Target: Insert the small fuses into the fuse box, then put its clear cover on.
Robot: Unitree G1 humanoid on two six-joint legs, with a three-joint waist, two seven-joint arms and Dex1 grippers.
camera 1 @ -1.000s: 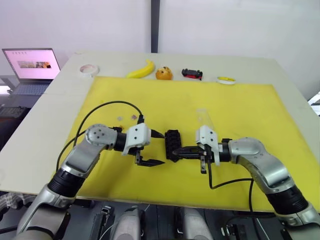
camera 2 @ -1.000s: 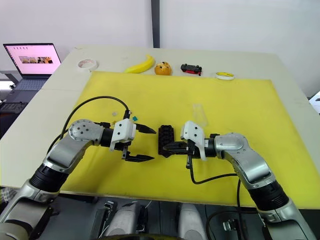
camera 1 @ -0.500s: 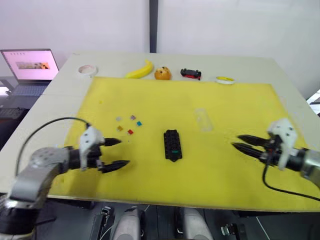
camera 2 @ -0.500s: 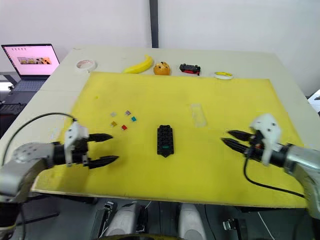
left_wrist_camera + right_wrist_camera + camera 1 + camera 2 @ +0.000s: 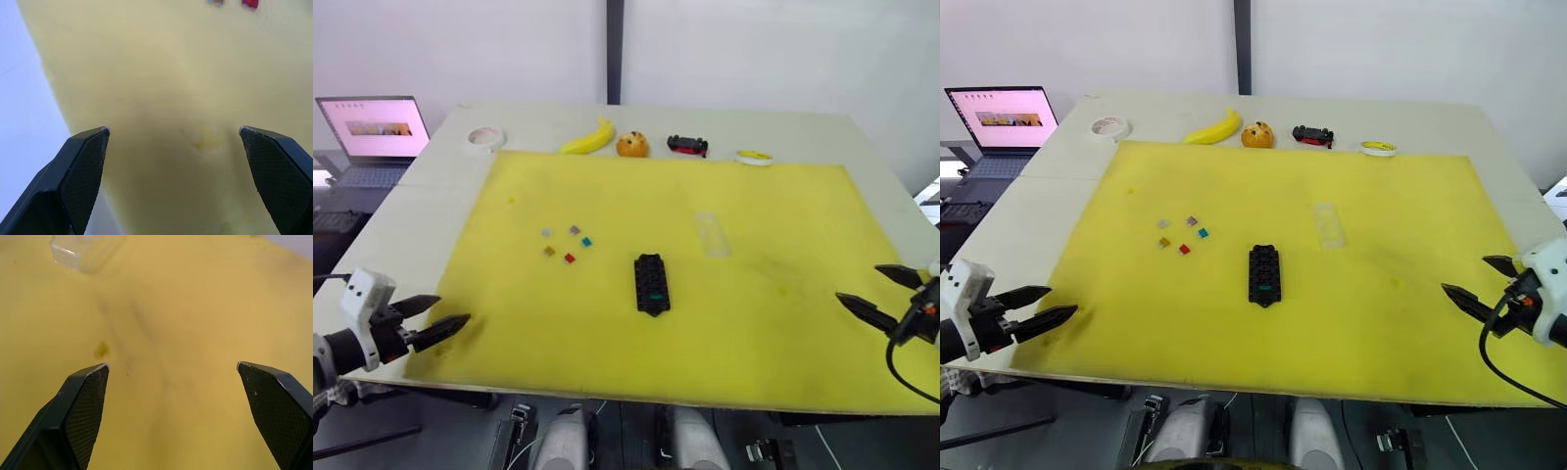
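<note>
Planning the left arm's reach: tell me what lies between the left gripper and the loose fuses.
Bare yellow mat lies between the left gripper and the fuses, shown in both eye views.

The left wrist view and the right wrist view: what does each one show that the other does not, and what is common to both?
The left wrist view alone has two of the small fuses, a red one and a yellowish one, plus the mat's edge with pale table beside it. The right wrist view alone has the clear cover and a dark stain on the mat. Common to both: the yellow mat and a gripper's two black fingers spread wide, left gripper and right gripper, holding nothing.
</note>
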